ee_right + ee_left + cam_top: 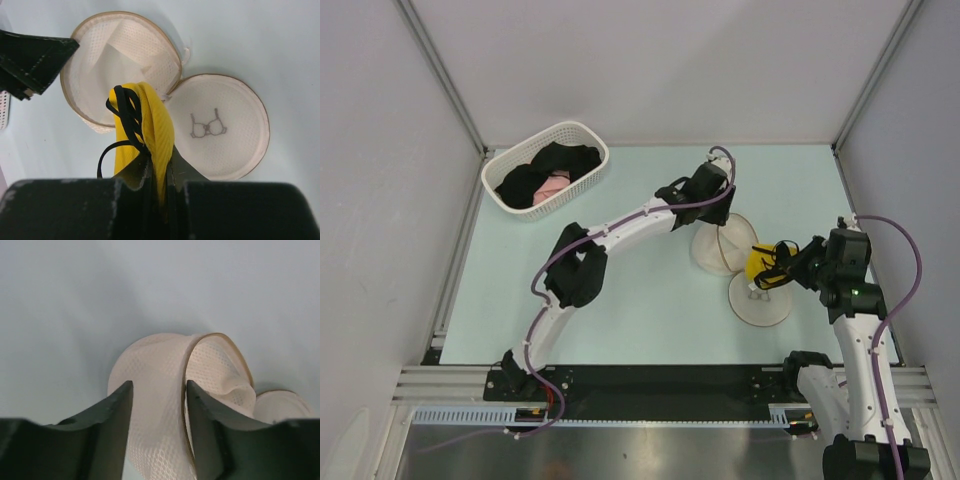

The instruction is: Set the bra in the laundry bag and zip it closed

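The laundry bag [760,305] lies open on the table as two cream mesh halves. The half with the bra icon [220,125] lies face up and the other half [115,55] shows its inside. My left gripper [715,215] is closing on the far half's mesh wall by its rim [160,385]; one of its fingers [30,60] shows in the right wrist view. My right gripper [159,165] is shut on the yellow bra [150,120] with black straps. It holds the bra [758,262] above the join of the two halves.
A white slotted basket [590,130] with black clothes [560,160] and a pink garment [555,188] stands at the back left. Grey walls close in the table on the left, back and right.
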{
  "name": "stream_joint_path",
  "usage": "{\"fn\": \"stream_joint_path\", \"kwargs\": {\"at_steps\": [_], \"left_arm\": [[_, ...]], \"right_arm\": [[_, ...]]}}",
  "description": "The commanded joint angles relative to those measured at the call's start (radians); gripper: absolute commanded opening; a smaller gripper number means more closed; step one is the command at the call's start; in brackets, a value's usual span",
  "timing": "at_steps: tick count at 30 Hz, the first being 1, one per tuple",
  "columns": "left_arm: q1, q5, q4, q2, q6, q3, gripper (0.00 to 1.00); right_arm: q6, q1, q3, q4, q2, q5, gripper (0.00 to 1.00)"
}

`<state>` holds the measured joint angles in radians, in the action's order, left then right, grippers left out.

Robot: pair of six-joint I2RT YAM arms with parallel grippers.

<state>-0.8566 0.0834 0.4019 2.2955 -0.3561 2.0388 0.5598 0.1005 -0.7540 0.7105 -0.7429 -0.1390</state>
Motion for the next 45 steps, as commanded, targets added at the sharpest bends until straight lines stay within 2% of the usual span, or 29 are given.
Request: {"fn": "stream_joint_path", "kwargs": {"at_steps": [1, 3, 7, 9, 12, 14, 22, 25, 31, 36, 41, 45], "left_arm": [[-0.001, -0.046, -0.001, -0.005, 0.003, 0.0, 0.41], [0.001, -0.071, -0.012, -0.025, -0.009, -0.049, 0.33], [0.005, -0.119, -0.032, -0.092, -0.02, -0.155, 0.0], [0.017, -0.12, -0.034, -0.129, -0.026, -0.204, 0.0], [0.037, -0.1, -0.093, -0.264, -0.059, -0.371, 0.0], [0.05, -0.087, -0.141, -0.388, -0.076, -0.54, 0.0], [0.053, -0.062, -0.285, -0.769, -0.224, -1.072, 0.0], [0.042, -0.048, -0.305, -0.901, -0.262, -1.201, 0.0], [0.005, 0.009, -0.284, -1.115, -0.282, -1.339, 0.0], [-0.005, 0.036, -0.253, -1.194, -0.284, -1.361, 0.0], [-0.042, 0.099, -0.238, -1.214, -0.261, -1.364, 0.0], [-0.065, 0.133, -0.255, -1.219, -0.256, -1.378, 0.0]], "right_arm": [[-0.02, 0.004, -0.019, -0.048, 0.004, -0.056, 0.0], [-0.024, 0.004, -0.015, -0.048, -0.001, -0.083, 0.0], [-0.053, 0.001, -0.004, -0.069, -0.042, -0.184, 0.0], [-0.07, -0.007, -0.004, -0.08, -0.056, -0.25, 0.0], [-0.092, -0.039, -0.014, -0.103, -0.079, -0.336, 0.0], [-0.112, -0.07, -0.027, -0.111, -0.108, -0.355, 0.0], [-0.118, -0.344, -0.004, -0.161, -0.214, -0.373, 0.0], [-0.075, -0.41, 0.031, -0.219, -0.22, -0.404, 0.0], [-0.037, -0.432, 0.045, -0.282, -0.236, -0.464, 0.0], [-0.026, -0.478, 0.039, -0.367, -0.294, -0.487, 0.0], [-0.09, -0.509, -0.073, -0.359, -0.493, -0.514, 0.0], [-0.107, -0.519, -0.174, -0.362, -0.66, -0.629, 0.0]]}}
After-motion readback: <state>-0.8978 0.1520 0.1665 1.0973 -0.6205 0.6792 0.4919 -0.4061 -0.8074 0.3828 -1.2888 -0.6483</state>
